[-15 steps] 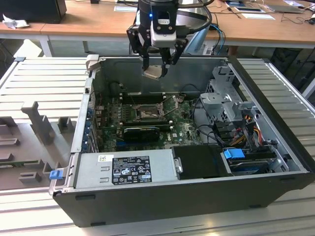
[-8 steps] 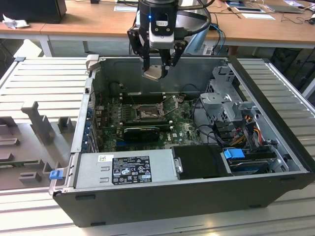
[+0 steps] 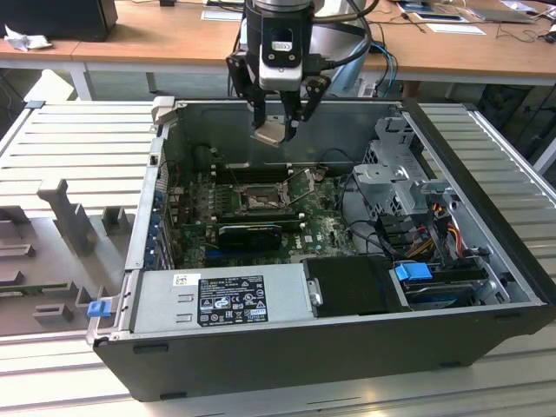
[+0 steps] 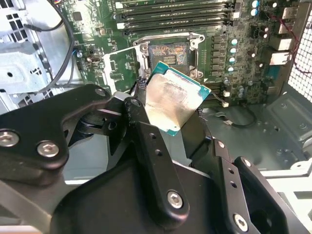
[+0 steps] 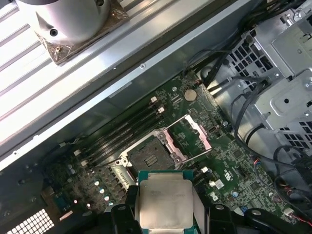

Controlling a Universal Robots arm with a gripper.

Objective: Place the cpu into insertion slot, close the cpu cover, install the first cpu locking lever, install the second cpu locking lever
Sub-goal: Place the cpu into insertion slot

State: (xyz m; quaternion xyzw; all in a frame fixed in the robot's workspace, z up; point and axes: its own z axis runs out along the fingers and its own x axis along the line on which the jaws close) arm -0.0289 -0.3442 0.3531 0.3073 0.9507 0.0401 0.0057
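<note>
My gripper [image 3: 276, 128] hangs above the open computer case, shut on the cpu [image 3: 268, 133], which it holds tilted by two opposite edges. In both wrist views the chip's silvery top [image 4: 171, 101] [image 5: 165, 204] faces the camera, between the black fingers [image 4: 138, 119]. Below it on the green motherboard lies the insertion slot [image 3: 259, 201] [image 4: 170, 53] [image 5: 149, 157], uncovered, with its pin field bare. The cpu cover [image 4: 122, 66] [image 5: 191, 132] stands swung open beside the socket. The chip is well above the slot and touches nothing else.
A grey power supply [image 3: 221, 297] and a black shroud [image 3: 352, 285] fill the case's near side. A metal drive cage with cables [image 3: 400, 184] stands at the exterior view's right. Memory slots [image 4: 175, 14] run beside the socket. Grey fixtures [image 3: 65, 217] sit outside the case.
</note>
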